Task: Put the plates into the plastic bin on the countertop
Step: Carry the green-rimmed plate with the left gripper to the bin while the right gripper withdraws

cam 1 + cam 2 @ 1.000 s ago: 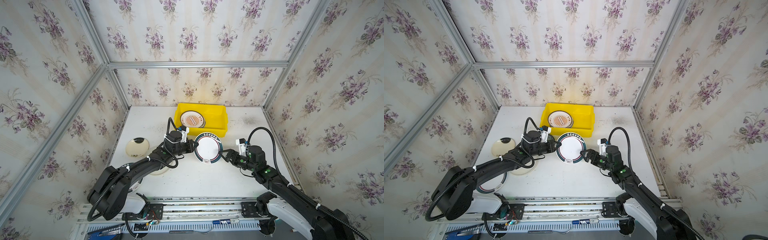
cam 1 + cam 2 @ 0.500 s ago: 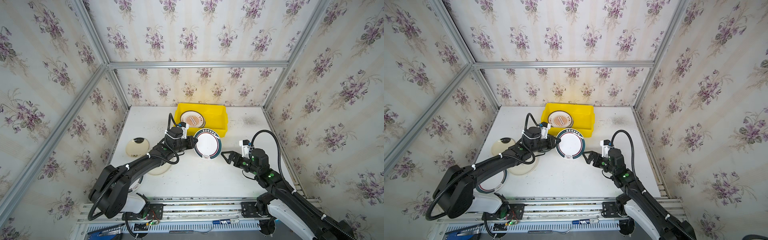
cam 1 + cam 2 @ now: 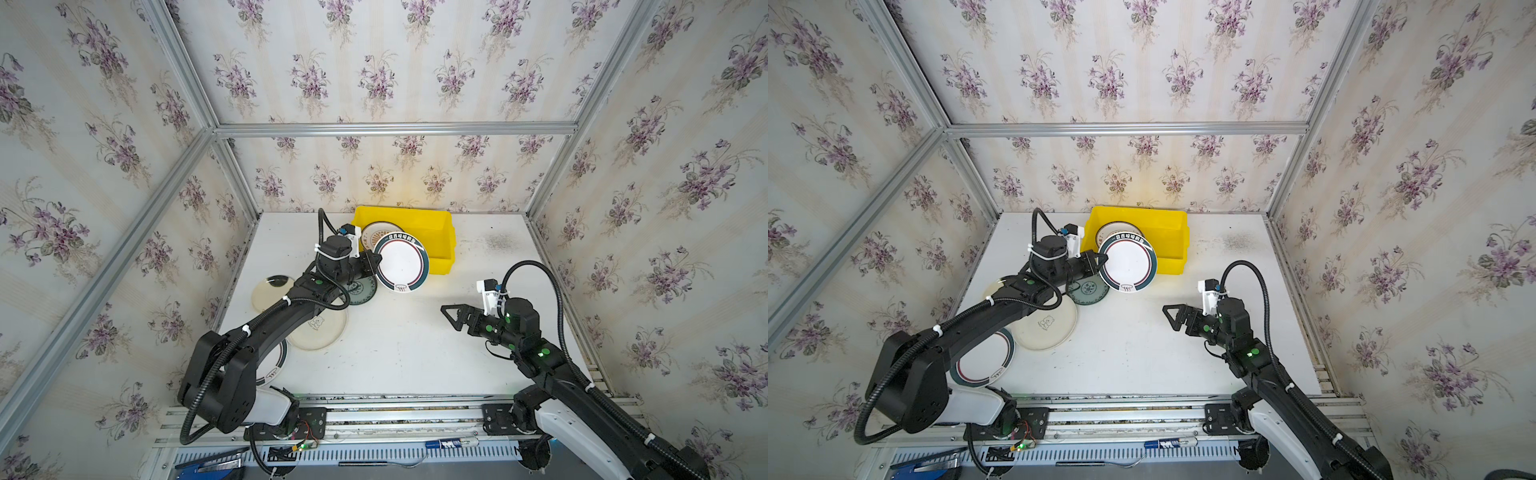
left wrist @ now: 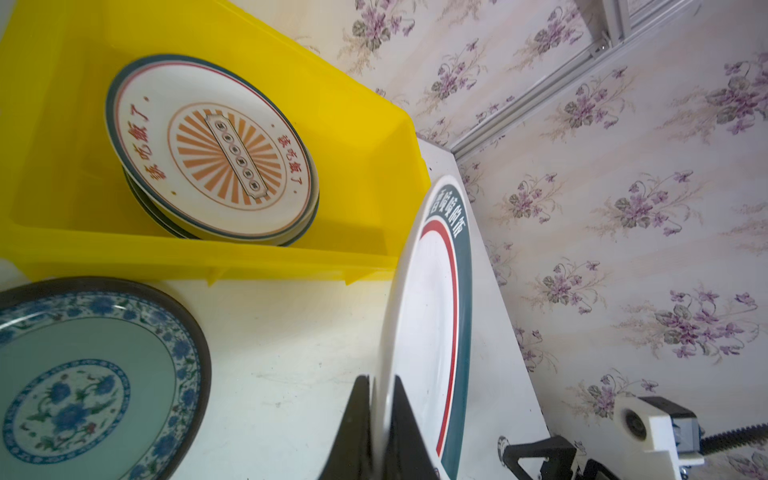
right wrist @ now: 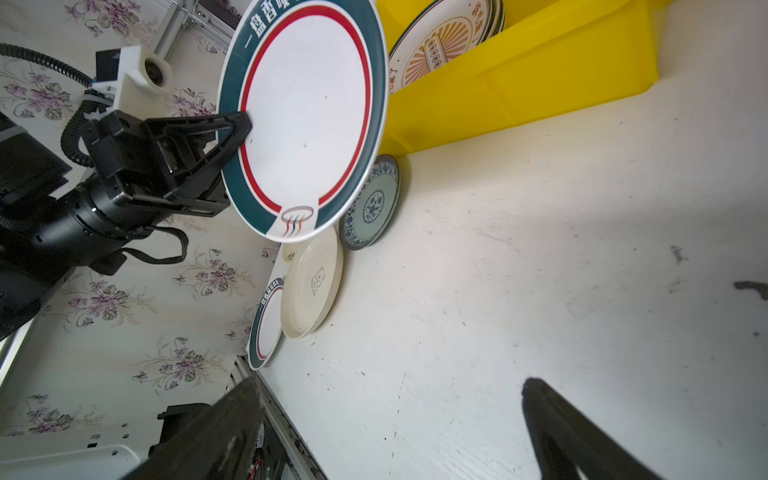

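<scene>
Left arm (image 3: 266, 328) and right arm (image 3: 557, 374): matte black links on white base housings (image 3: 270, 409), each carrying a ribbed black cable (image 5: 45, 62), a white wrist-camera mount (image 3: 488, 293), green indicator lights (image 3: 542, 352) and white cable ties (image 3: 245, 331). Left pincer (image 3: 376, 261) and right pincer (image 5: 388, 384): black fingers (image 5: 239, 124) shaped as open triangular frames.

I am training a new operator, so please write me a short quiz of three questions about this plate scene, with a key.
1. True or false: the left gripper is shut on the green-rimmed plate.
2. Which plate lies on top in the plastic bin? A sunburst plate; B bear plate; C floral teal plate.
3. Fill in: the right gripper is ____.
Key: 1 true; 2 A; 3 open.
</scene>
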Motion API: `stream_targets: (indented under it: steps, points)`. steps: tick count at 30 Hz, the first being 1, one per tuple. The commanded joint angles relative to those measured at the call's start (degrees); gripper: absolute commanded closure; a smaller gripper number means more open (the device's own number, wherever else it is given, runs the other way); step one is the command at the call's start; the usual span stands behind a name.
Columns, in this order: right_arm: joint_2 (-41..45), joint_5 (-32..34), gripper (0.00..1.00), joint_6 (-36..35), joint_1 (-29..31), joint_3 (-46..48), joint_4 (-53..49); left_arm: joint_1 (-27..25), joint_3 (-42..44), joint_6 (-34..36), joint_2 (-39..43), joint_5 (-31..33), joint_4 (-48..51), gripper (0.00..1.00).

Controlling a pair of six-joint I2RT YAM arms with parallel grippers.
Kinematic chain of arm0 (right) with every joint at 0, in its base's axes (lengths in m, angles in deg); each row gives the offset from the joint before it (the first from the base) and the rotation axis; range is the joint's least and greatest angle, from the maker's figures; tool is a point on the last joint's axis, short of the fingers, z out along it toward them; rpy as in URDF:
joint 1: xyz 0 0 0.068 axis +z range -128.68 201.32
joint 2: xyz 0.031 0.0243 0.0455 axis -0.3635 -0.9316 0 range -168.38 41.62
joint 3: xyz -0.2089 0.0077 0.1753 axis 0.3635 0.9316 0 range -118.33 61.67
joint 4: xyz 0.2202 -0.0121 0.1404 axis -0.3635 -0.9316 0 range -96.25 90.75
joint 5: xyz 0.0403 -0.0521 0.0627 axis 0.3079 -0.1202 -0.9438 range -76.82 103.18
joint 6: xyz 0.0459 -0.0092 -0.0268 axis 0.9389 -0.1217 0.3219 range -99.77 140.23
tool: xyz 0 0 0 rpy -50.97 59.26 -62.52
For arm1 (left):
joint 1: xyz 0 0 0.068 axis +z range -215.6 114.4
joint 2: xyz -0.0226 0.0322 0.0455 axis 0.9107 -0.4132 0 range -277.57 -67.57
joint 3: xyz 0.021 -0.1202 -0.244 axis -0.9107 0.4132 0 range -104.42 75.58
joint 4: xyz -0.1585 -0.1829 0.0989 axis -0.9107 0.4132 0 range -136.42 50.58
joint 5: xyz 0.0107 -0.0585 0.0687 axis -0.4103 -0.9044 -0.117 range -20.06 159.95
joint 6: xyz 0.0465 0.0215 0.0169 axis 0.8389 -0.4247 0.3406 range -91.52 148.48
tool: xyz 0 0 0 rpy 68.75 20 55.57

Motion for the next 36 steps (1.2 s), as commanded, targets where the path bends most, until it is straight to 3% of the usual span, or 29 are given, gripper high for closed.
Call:
stream_targets:
  steps: [1,13,20,36]
  points:
    - [-0.11,-1.02,0.00,-1.44,0.13,-1.03,1.69,1.77,-2.63,1.64,-0.60,2.60,-1.40,1.00]
    - [-0.35,-1.28,0.00,-2.54,0.11,-2.65,-2.40,7.20,-12.44,4.58,-10.99,5.12,1.21,1.00]
    - [1.79,-2.34,0.01,-2.63,0.06,-2.51,0.41,8.84,-20.35,4.45,-19.81,2.32,2.22,1.00]
    - [9.77,6.73,0.01,-5.41,0.04,-2.73,-4.09,9.99,-32.60,5.73,-33.96,1.28,5.46,1.00]
